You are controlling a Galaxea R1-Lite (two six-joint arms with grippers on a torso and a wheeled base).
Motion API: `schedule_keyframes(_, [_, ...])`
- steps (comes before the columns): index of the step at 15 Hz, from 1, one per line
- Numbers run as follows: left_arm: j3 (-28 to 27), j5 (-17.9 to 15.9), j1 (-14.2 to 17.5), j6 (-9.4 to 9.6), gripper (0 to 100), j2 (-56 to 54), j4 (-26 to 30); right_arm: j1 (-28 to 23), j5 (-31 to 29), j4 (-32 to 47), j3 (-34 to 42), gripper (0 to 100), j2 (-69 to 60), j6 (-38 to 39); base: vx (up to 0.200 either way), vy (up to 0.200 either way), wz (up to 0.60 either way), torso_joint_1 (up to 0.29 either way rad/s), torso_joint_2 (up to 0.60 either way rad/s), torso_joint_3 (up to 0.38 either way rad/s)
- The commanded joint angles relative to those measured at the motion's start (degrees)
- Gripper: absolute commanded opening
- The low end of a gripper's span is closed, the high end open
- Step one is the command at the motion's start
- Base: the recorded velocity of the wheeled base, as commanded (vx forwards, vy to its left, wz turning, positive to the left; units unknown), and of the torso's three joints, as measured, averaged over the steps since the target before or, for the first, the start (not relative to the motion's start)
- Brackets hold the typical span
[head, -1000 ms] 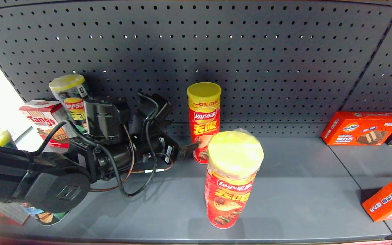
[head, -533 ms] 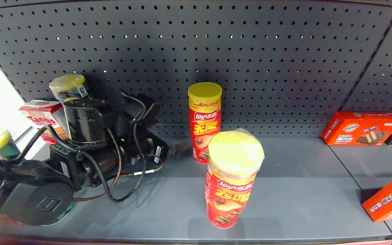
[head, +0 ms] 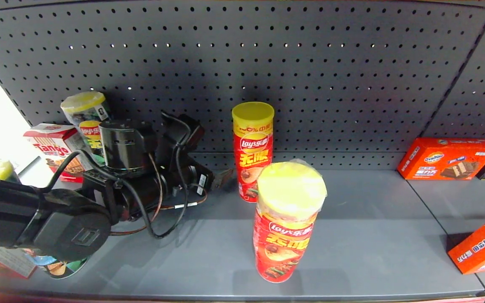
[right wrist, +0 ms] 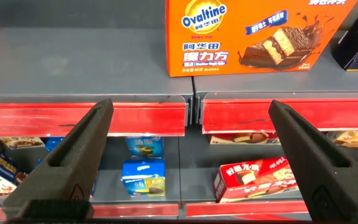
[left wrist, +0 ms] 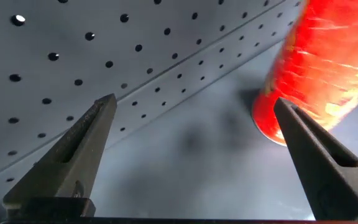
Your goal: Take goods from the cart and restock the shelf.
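Note:
Two red chip cans with yellow lids stand upright on the grey shelf (head: 373,235). One can (head: 253,151) is at the back by the pegboard, the other (head: 289,223) nearer the front edge. My left gripper (head: 222,176) lies low over the shelf just left of the rear can, open and holding nothing. In the left wrist view the gripper (left wrist: 192,102) shows bare shelf between its fingers, with the rear can (left wrist: 322,62) beside one fingertip. My right gripper (right wrist: 190,106) is open and holds nothing, in front of lower shelves with an orange box (right wrist: 253,37).
A green chip can (head: 83,110) and a red-and-white wafer box (head: 53,145) stand behind my left arm. Orange boxes sit at the right (head: 446,158) and front right (head: 480,248). Bare shelf lies between the cans and these boxes. Red price rails (right wrist: 142,118) front the lower shelves.
My left arm drew back to the left, away from the rear can, then came partway back toward it. Both red cans stayed in place.

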Motion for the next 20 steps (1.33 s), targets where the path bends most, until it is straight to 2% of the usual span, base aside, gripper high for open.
schedule_keyframes(1, [-1.03, 0.03, 0.35, -0.01, 100, 2.09, -0.01, 0.03, -0.01, -0.01, 0.0, 100, 0.02, -0.04, 0.0, 0.0, 0.0, 0.0, 0.0, 0.0])
schedule_keyframes(20, [-4.99, 0.03, -0.79, -0.28, 100, 4.99, 0.43, 0.03, -0.01, -0.01, 0.0, 100, 0.02, -0.04, 0.0, 0.0, 0.0, 0.0, 0.0, 0.0])
